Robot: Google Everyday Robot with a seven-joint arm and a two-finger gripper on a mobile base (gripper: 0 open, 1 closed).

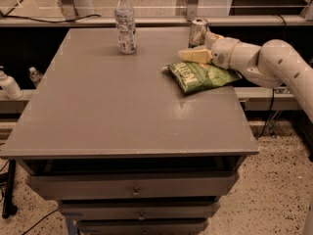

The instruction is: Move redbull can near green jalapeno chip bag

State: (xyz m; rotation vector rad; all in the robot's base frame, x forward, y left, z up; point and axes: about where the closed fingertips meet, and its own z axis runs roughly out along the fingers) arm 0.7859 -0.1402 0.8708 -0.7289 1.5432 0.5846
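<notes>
The redbull can [198, 31] stands upright near the table's back right edge, just behind the green jalapeno chip bag [201, 76], which lies flat on the table. My gripper [199, 50] reaches in from the right, low over the bag's back edge and right in front of the can. It is open, with one pale finger [193, 56] pointing left in front of the can and the other showing at the can's right side. The can stands free on the table.
A clear plastic bottle [125, 21] with a white cap stands at the back middle of the grey table [112, 111]. Drawers sit below the table's front. A rail runs behind the table, and a small bottle [34, 75] rests on the ledge at the left.
</notes>
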